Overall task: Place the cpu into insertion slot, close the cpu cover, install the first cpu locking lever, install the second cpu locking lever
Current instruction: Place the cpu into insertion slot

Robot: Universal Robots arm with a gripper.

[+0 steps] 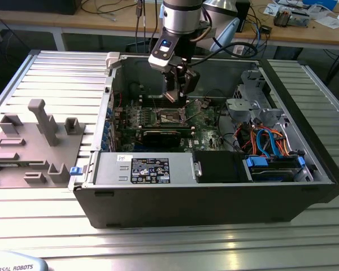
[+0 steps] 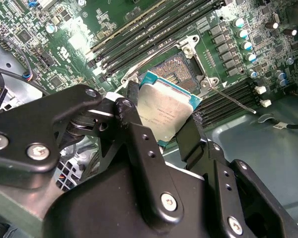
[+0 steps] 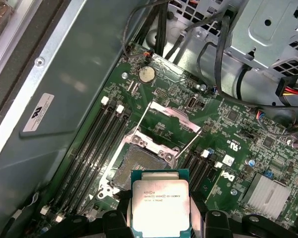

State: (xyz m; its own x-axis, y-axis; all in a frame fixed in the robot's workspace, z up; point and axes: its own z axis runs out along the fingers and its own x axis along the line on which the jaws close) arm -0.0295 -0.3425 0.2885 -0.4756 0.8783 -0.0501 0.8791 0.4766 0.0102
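**A:** Where do we find the hand [image 1: 178, 97]?

**B:** In the exterior view we see it reaching down into the open case [image 1: 214, 197], which lies on the ribbed counter [image 1: 158, 243]. It hangs over the green board [image 3: 218, 139].

**A:** And how does the hand stand?

**B:** Half open on the cpu [image 2: 166, 111]. In both wrist views we see its black fingers [image 2: 139, 134] pinching two opposite edges of the chip, silver top facing the cameras.

**A:** Is the cpu in the slot [image 3: 141, 161]?

**B:** No. We see it held above the board, close to the slot and not seated. In the first wrist view the dark socket lies bare inside its metal rim, with the chip's edge just short of it.

**A:** What of the cover [image 3: 174, 111]?

**B:** Swung open. We see its silver frame standing up at the far side of the slot.

**A:** The levers?

**B:** Both unlatched. We see one thin wire lever [image 2: 233, 100] sticking out beside the memory slots [image 2: 154, 29], clear of the frame.
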